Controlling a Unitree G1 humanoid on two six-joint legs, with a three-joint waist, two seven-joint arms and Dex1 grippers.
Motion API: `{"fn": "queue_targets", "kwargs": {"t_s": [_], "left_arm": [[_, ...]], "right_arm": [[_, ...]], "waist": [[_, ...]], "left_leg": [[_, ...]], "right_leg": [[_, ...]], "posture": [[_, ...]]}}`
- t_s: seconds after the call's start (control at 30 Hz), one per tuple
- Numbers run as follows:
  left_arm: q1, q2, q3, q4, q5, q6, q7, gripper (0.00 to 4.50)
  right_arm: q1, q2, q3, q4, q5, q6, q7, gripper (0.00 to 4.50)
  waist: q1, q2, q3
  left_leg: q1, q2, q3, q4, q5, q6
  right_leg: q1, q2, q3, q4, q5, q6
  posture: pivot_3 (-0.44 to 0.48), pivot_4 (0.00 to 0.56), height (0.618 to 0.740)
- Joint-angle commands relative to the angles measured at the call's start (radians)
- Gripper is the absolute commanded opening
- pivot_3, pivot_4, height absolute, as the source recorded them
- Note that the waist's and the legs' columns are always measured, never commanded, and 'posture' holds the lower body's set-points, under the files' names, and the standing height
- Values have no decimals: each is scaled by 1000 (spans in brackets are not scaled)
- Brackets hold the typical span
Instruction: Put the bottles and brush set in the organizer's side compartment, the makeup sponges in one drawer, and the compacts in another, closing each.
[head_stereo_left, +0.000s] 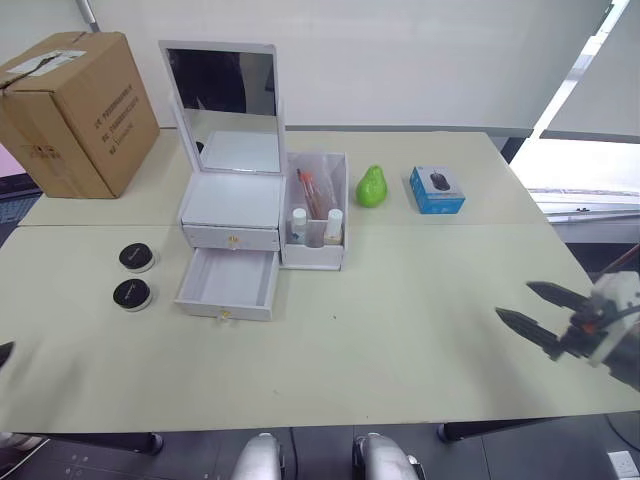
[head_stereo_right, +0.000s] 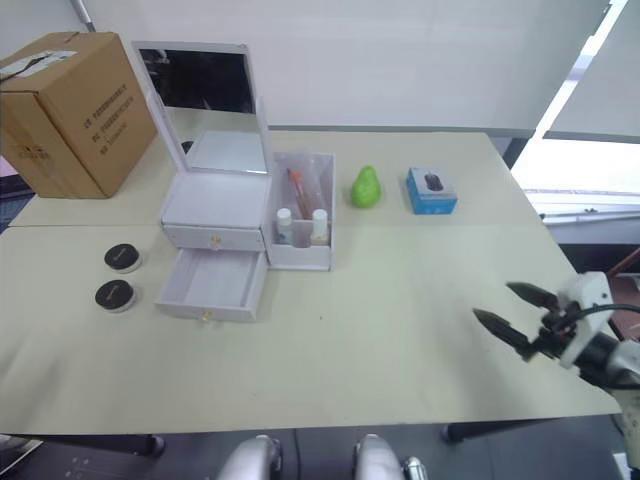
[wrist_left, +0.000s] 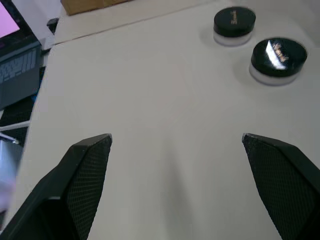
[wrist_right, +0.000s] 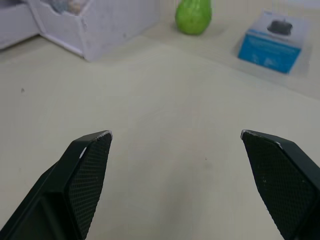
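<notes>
White plastic organizer (head_stereo_left: 232, 210): stands on the pale tabletop (head_stereo_left: 400, 330) with its mirror lid (head_stereo_left: 225, 108) upright; upper drawer (head_stereo_left: 231, 237) shut, lower drawer (head_stereo_left: 228, 285) pulled out.
Side compartment (head_stereo_left: 317, 212): on the organizer's right end; two small bottles (head_stereo_left: 299, 225) stand in it with the brush set (head_stereo_left: 309, 193) leaning behind them.
Compacts (head_stereo_left: 137, 257): two black discs on the tabletop left of the open drawer, one nearer the camera, apart from each other.
Other things, head views: cardboard box (head_stereo_left: 75, 110) at the far left; green pear (head_stereo_left: 372, 187) and blue mouse box (head_stereo_left: 436, 189) right of the organizer.
Right tool (head_stereo_left: 535, 312): near the tabletop's right edge, fingers spread, nothing held.
Left wrist view: left tool (wrist_left: 177, 150) released, its two fingers wide apart over bare tabletop; both compacts lie beyond them, gold print on the lids.
Right wrist view: right tool's fingers wide apart above the tabletop; beyond them the side compartment's corner, the pear and the mouse box.
</notes>
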Motion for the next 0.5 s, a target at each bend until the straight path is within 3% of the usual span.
{"fn": "queue_targets", "kwargs": {"t_s": [0.03,0.2,0.33,0.5], "left_arm": [[2,-88,-13,-186,0,50,142,4486],[-55,-284,-122,-364,-16,104,302,4486],[-137,-317,-207,-343,40,118,376,4486],[-253,-322,-306,-272,136,147,491,4486]], "right_arm": [[-75,10,45,-143,71,76,-65,4500],[-290,43,237,-329,188,234,-122,4500],[-465,101,392,-372,205,288,-137,4500],[-551,147,487,-384,195,283,-124,4500]], "waist": [[1,-3,0],[4,-4,-1],[9,-8,-2],[11,-8,-3]], "left_leg": [[0,0,0,0,0,1],[0,-1,-1,0,5,8],[-1,-1,-5,1,5,9],[-3,-2,-10,11,6,10]], "right_leg": [[0,1,0,0,0,0],[1,2,2,0,2,0],[1,5,0,0,3,-1],[2,6,0,1,5,-4]], "posture": [[0,150,729],[0,150,729],[0,150,729],[0,150,729]]}}
